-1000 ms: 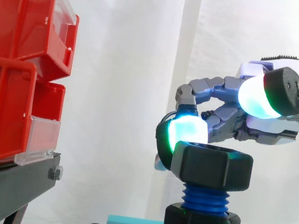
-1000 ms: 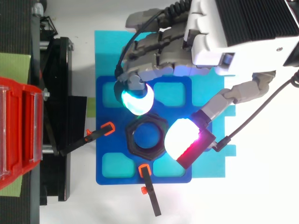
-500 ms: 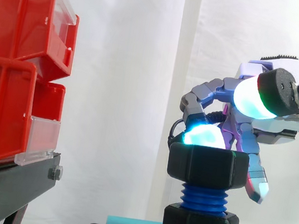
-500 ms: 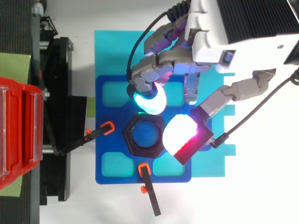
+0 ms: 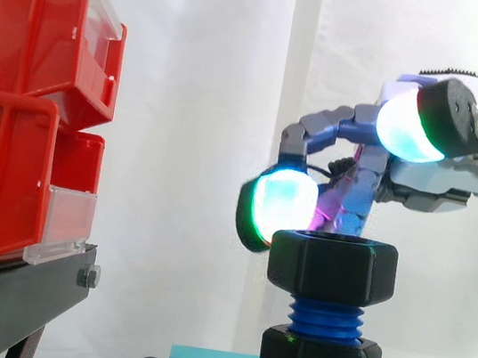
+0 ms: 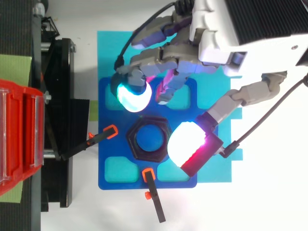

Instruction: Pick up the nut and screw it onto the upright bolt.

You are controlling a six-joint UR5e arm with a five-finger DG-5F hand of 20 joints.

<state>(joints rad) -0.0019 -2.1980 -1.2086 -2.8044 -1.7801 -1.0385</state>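
My hand (image 5: 419,181) has lifted off the nut (image 5: 332,263), and its cyan fingertip (image 5: 281,208) has swung from the rim out to the left, fingers loose and gripping nothing, while the nut stays threaded atop the blue bolt (image 5: 325,315) at lower centre, so I judge it's resetting for another turn.

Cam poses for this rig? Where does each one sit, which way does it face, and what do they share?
Side view: sits beside the work at about its height, looking level across the nut on top of the blue bolt; the hand enters from the right, red bins at left.
Top view: sits above, looking straight down on the nut and the blue base plate; the hand enters from the upper right.
Shared: nut, hand, base plate and red bins.
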